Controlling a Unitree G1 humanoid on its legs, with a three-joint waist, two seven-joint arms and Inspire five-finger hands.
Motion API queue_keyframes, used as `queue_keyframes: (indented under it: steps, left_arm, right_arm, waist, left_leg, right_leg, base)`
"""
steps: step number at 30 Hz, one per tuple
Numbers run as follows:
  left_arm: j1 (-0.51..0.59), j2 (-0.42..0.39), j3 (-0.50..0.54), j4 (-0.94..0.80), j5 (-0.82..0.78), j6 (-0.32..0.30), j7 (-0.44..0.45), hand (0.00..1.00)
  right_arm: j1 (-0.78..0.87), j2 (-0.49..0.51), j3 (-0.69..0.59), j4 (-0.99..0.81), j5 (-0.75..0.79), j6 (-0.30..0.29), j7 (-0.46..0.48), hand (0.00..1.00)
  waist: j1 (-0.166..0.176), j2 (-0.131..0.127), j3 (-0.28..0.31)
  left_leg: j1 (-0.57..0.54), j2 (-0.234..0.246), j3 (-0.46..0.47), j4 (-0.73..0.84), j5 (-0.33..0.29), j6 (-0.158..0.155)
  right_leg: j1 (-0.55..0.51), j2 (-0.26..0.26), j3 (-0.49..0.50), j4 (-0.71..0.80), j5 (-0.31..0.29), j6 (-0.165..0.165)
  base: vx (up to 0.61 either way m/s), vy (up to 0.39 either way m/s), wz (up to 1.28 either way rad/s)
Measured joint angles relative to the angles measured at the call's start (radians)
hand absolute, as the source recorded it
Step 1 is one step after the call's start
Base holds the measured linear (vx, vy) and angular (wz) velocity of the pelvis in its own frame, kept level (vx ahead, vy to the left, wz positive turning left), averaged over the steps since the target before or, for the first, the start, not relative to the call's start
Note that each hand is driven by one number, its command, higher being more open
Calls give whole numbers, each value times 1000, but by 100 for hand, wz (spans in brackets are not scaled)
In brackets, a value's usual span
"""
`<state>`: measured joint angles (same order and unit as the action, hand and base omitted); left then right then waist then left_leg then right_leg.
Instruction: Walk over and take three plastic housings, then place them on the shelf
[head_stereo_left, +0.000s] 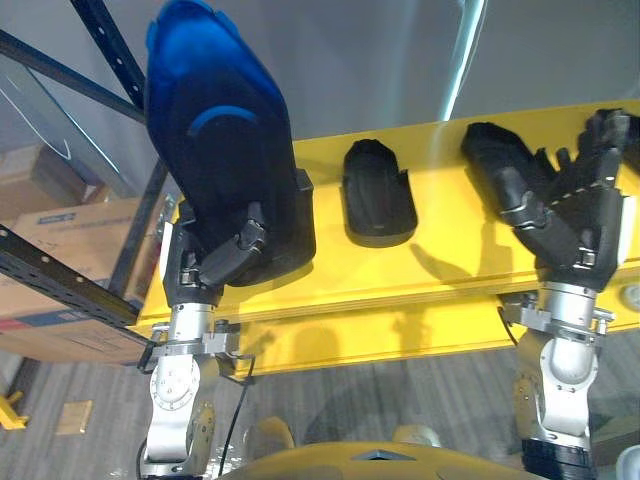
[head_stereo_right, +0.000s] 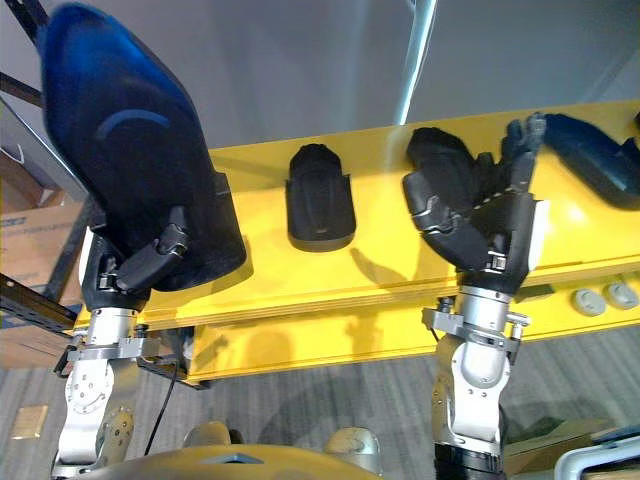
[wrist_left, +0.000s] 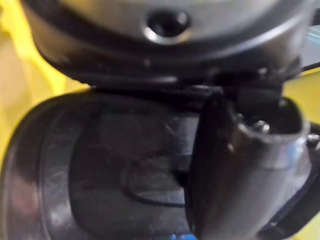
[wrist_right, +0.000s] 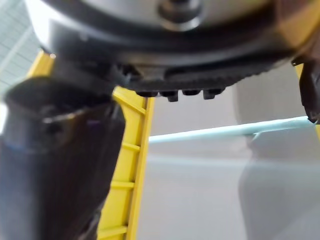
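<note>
Left eye view: your left hand (head_stereo_left: 215, 260) is curled round the big black-and-blue plastic housing (head_stereo_left: 225, 130), raised above the left end of the yellow shelf board (head_stereo_left: 450, 255); a smaller black plastic housing (head_stereo_left: 378, 195) lies mid-board. Right eye view: your right hand (head_stereo_right: 490, 230) stands spread beside a third black housing (head_stereo_right: 440, 165) on the board, contact unclear. Left wrist view: the thumb (wrist_left: 235, 170) clamps across the big housing. Right wrist view: that hand holds nothing. This looks like placing; next, lower the big housing onto bare board.

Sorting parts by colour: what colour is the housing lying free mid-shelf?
The free housing is black all over; the right eye view shows it best.
</note>
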<state>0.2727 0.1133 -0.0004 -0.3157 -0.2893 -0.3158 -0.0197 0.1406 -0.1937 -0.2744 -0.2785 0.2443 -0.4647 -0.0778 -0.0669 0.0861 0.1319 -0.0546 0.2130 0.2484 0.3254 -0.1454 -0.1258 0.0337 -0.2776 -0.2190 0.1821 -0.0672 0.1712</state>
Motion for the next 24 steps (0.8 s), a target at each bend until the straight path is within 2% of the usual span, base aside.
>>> queue_keyframes:
  steps: [1, 3, 4, 7, 9, 11, 12, 13, 15, 16, 17, 19, 20, 23, 24]
  left_arm:
    - [-9, 20, 11, -2, 28, 0, -3, 0]
    - [-4, 62, 43, -3, 29, 8, -3, 0]
    - [0, 82, 79, -3, 27, 18, -1, 0]
    - [2, 90, 162, -3, 7, 22, 18, 0]
    - [0, 87, 175, -5, 7, 46, 49, 0]
    - [1, 80, 173, -5, 10, 81, 88, 0]
    - [1, 69, 168, -5, 10, 107, 106, 0]
    - [2, 53, 161, -4, 8, 130, 111, 0]
    - [2, 35, 140, -2, 8, 164, 113, 0]
    - [3, 30, 131, -1, 7, 183, 107, 0]
    - [4, 22, 119, 2, -19, 224, 81, 0]
    - [9, 19, 113, 3, -32, 247, 75, 0]
    - [17, 19, 115, 7, -68, 266, 62, 0]
    - [18, 20, 121, 25, -109, 284, 64, 0]
    - [11, 23, 130, 46, -122, 286, 62, 0]
  right_arm:
    - [4, 32, -2, 11, 11, 1, -7, 100]
    - [11, 75, 40, 13, 39, 1, 10, 100]
    - [11, 94, 76, 13, 48, 1, 30, 100]
    - [10, 104, 142, 12, 36, 1, 67, 100]
    - [9, 107, 148, 12, 34, 3, 66, 100]
    - [6, 107, 143, 12, -40, 28, 10, 100]
    - [4, 106, 135, 14, -99, 52, -32, 100]
    - [5, 103, 123, 18, -144, 72, -79, 100]
    - [10, 97, 88, 42, -192, 97, -148, 100]
    - [16, 96, 65, 54, -205, 116, -179, 100]
    - [44, 96, 8, 75, -252, 156, -249, 100]
    - [77, 100, -30, 83, -268, 164, -275, 100]
    - [129, 111, -69, 89, -269, 166, -279, 100]
    - [227, 121, -93, 130, -224, 162, -226, 100]
    - [263, 122, -92, 193, -219, 158, -191, 100]
  waist:
    - [-1, -34, 9]
    - [15, -79, 11]
    - [16, -95, 5]
    - [17, -115, -8]
    - [18, -116, -11]
    - [16, -105, -14]
    - [10, -98, -17]
    - [8, -80, -9]
    - [3, -57, -7]
    - [3, -53, -7]
    - [2, -46, -6]
    - [-5, -45, -5]
    - [-20, -44, -5]
    - [-38, -48, -3]
    - [-52, -50, -2]
  left_leg:
    - [16, -50, 13, -29, 7, 13]
    - [27, -85, 34, -47, 6, 29]
    - [28, -88, 41, -55, 9, 35]
    - [27, -88, 53, -70, 12, 39]
    - [26, -84, 53, -85, 10, 26]
    - [11, -77, 55, -98, 17, 22]
    - [-5, -61, 57, -103, 28, 17]
    - [-17, -47, 60, -112, 44, 5]
    - [-27, -33, 63, -133, 71, 1]
    - [-24, -28, 67, -147, 83, -4]
    - [-3, -21, 83, -185, 100, -13]
    - [21, -20, 100, -214, 108, -16]
    - [50, -23, 121, -244, 114, -19]
    - [87, -29, 160, -270, 114, -19]
    - [101, -30, 170, -280, 114, -19]
  right_leg:
    - [7, -49, 3, -9, 16, 10]
    - [13, -77, -1, -49, 64, 10]
    - [21, -76, -24, -72, 105, 13]
    - [24, -71, -72, -91, 125, 16]
    - [29, -63, -94, -105, 120, 10]
    - [20, -47, -107, -128, 109, -7]
    - [6, -30, -107, -137, 110, -8]
    - [-14, -16, -104, -137, 112, -8]
    - [-38, 2, -102, -140, 126, -4]
    - [-42, 9, -101, -146, 131, -8]
    - [-46, 23, -89, -153, 133, -10]
    - [-47, 27, -76, -154, 133, -10]
    - [-46, 29, -60, -154, 133, -10]
    - [-45, 28, -30, -154, 133, -9]
    - [-41, 27, -22, -154, 133, -9]
  base:
    - [-25, 436, 19]
    - [-61, 261, -7]
    - [-79, 238, -11]
    - [-42, 57, -7]
    - [-38, -42, 2]
    - [-28, -74, 2]
    - [-17, -93, -3]
    - [-8, -98, -4]
    - [43, -94, -4]
    - [97, -99, -16]
    - [66, -50, -19]
    - [67, -24, -27]
    - [83, 6, -35]
    - [42, 26, -37]
    - [12, 23, -24]
